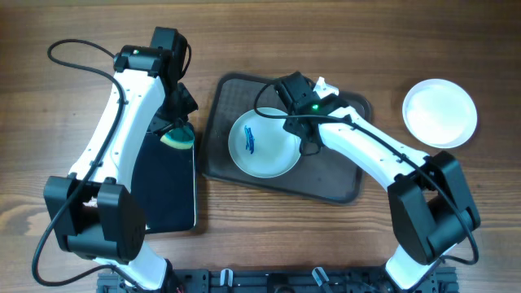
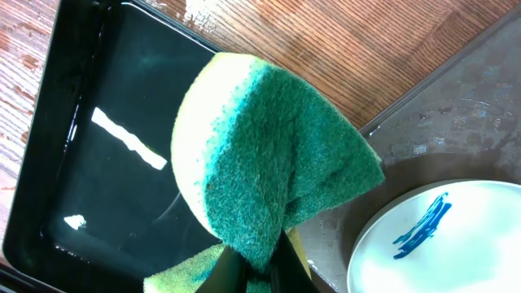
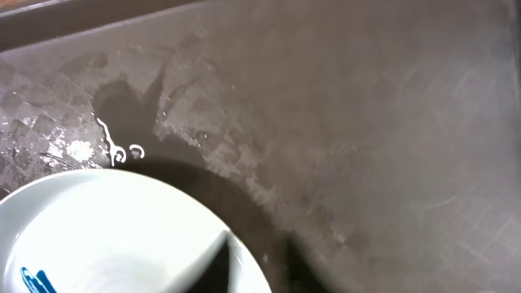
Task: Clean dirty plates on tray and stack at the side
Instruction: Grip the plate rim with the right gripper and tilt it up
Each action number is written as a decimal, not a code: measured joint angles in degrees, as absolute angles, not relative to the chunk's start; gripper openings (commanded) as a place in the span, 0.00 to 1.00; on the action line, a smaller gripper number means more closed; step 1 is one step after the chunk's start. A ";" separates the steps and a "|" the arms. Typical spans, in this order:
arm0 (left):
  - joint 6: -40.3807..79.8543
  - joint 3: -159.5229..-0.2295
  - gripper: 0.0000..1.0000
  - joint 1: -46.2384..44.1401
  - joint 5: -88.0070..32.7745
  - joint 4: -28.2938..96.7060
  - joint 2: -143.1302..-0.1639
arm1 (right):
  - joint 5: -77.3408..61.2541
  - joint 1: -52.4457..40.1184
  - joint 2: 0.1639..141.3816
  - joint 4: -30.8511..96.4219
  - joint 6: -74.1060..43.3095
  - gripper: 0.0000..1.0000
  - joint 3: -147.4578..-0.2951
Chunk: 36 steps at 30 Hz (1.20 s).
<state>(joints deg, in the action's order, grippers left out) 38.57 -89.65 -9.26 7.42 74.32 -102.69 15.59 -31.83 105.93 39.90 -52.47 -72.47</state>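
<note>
A white plate (image 1: 273,153) with a blue scribble lies on the left part of the dark grey-brown tray (image 1: 342,175). My right gripper (image 1: 295,127) is slightly open and opening at its far right rim, one finger inside the plate (image 3: 106,236) and one outside over the tray (image 3: 366,122); the fingertips show in the right wrist view (image 3: 260,264). My left gripper (image 2: 256,273) is shut on a green and yellow sponge (image 2: 269,155), held just left of the tray (image 2: 456,122) and the plate (image 2: 440,244). A clean white plate (image 1: 440,112) sits on the table at the right.
A glossy black tray (image 1: 167,191) lies on the wooden table under my left arm; it also shows in the left wrist view (image 2: 106,163). The sponge (image 1: 177,137) hangs over its top right corner. Wet smears mark the grey tray.
</note>
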 measured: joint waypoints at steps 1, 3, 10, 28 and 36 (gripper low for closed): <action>38.57 -89.65 0.04 -9.26 7.42 74.30 -102.69 | 15.70 -31.83 105.93 41.17 -51.24 1.00 -73.17; 38.57 -89.65 0.05 -9.26 7.44 74.30 -102.69 | 15.68 -31.83 105.91 46.13 -48.38 0.99 -75.11; 38.39 -89.65 0.04 -9.26 7.42 72.79 -102.69 | 0.47 -31.75 103.81 43.97 -40.03 0.71 -74.72; 38.39 -89.65 0.04 -9.26 7.42 73.06 -102.69 | -6.04 -26.20 105.62 35.20 -43.18 0.63 -67.20; 38.39 -89.65 0.04 -9.26 7.40 74.08 -102.69 | -11.14 -26.20 110.06 32.05 -41.95 0.05 -67.20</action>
